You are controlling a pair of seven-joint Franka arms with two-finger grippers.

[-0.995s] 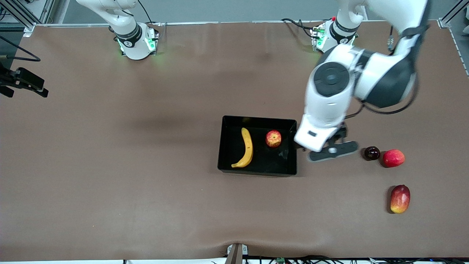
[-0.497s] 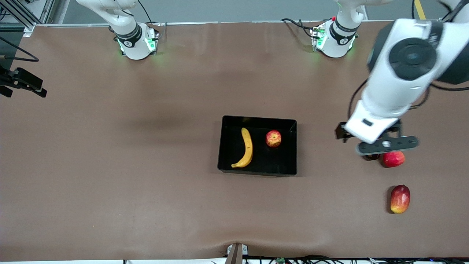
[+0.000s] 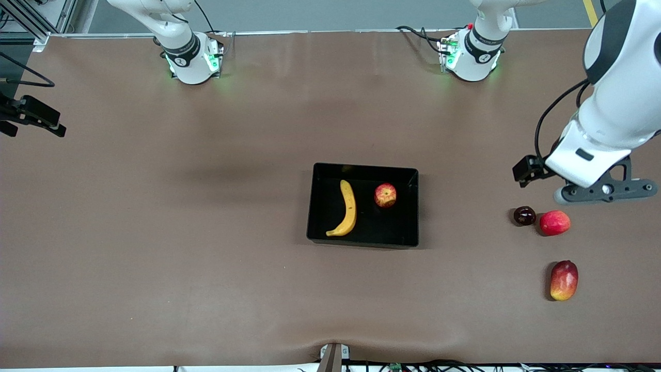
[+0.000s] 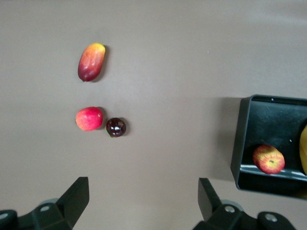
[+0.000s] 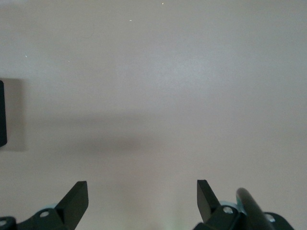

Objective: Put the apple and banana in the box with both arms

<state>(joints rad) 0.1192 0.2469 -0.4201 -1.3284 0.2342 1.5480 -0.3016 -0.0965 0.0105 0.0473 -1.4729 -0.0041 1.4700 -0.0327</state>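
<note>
So both fruits look like they're in already. The box [image 3: 363, 243] sits mid-surface, and inside it the banana [image 3: 348, 208] lies with its long axis running roughly from the robots' side toward the front camera, curved tip end lower down, on the half toward the right arm's end. The apple [image 3: 386, 195] sits beside it, toward the left arm's end, near the wall on the robots' side. They're apart, not touching.

The left gripper [image 4: 144, 203] is up in the air over bare surface out at the left arm's end of the table, fingers spread wide with nothing between them. From there the box lies well off toward the table's middle; the wrist view catches just its near end, with the apple and the edge of the banana in it. Also under it: a pinkish-red fruit [image 3: 554, 222] touching or just beside a small dark fruit [image 3: 524, 215], and a mango-like fruit [image 3: 564, 280] nearer the front camera. None of those belong to the job.

The right gripper [image 5: 142, 201] is also spread and empty, over bare surface; that arm just waits.

My read: task's basically done, only retreating left.
</note>
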